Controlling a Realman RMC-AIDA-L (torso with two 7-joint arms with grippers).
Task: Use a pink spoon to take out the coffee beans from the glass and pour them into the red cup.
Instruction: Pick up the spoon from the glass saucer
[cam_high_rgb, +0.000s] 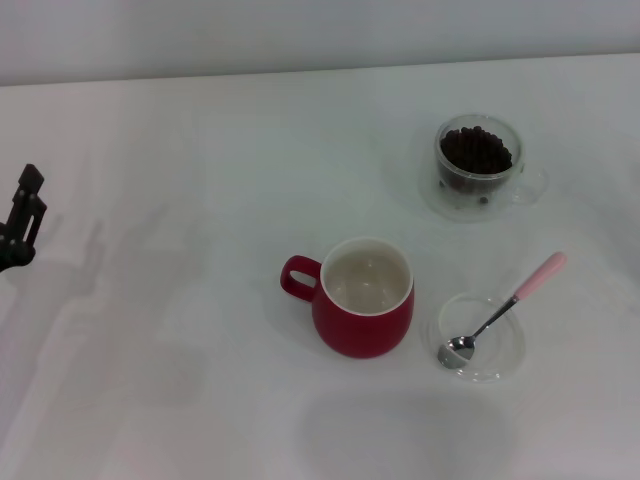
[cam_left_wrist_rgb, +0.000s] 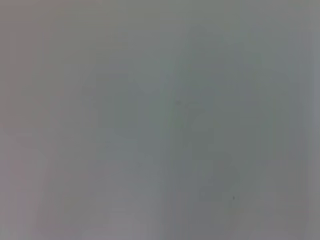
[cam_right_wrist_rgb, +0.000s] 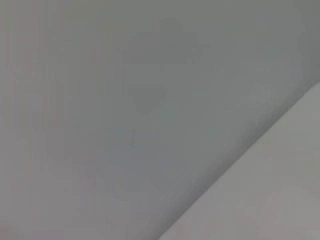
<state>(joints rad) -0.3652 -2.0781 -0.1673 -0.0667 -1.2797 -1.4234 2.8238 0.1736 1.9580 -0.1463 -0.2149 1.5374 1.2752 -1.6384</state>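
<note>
Your left gripper (cam_high_rgb: 22, 215) sits far across the worktop (cam_high_rgb: 180, 380) from the spoon (cam_high_rgb: 505, 308); whether it's spread, you cannot tell. The spoon lies in a clear dish (cam_high_rgb: 500, 365), pink handle angled away. The unseen right arm looks nearer.

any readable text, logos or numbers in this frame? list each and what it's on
None: no view shows a word, label, brand, number or sign.
red cup: plain glaze, no print on the side in view.
glass with the coffee beans: clear, unmarked.
pink spoon and the clear dish under it: unmarked.
left tool, at the table's left edge: no lettering legible.
Both wrist views show only blank surface.
</note>
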